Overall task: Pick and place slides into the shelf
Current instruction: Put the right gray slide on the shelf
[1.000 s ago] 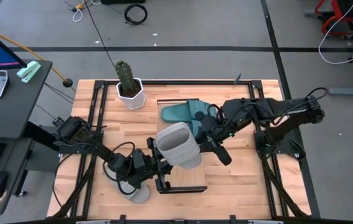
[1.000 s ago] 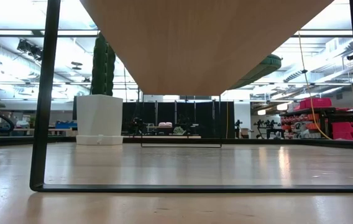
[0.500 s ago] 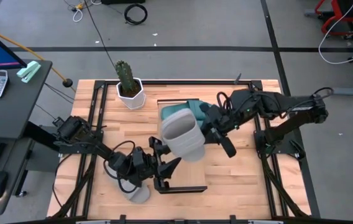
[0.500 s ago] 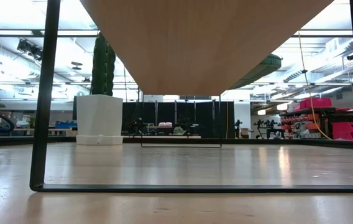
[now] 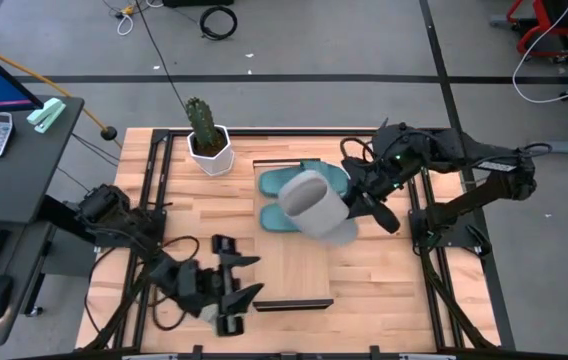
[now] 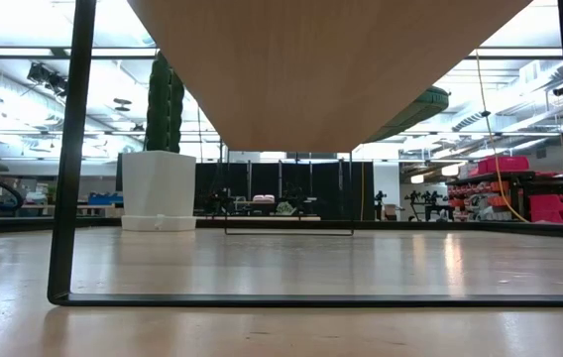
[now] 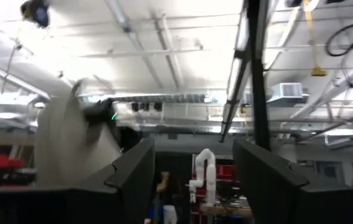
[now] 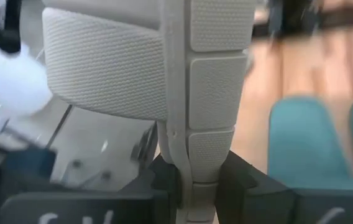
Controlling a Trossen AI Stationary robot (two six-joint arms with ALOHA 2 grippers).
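Slippage is the risk: right hand (image 8: 194,180) pinches only the edge of the light grey ribbed rubber slide (image 5: 314,203) above the pale wood shelf (image 5: 294,270), beside the teal slides (image 5: 289,182); left hand (image 5: 232,285) hangs released.

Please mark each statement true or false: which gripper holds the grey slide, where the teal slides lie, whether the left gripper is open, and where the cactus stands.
1. The right gripper holds a grey slide. True.
2. Two teal slides lie on the shelf. True.
3. The left gripper is clamped on a slide. False: it is open and empty, near the table's front edge.
4. The cactus stands on the shelf. False: it stands on the table beside it.
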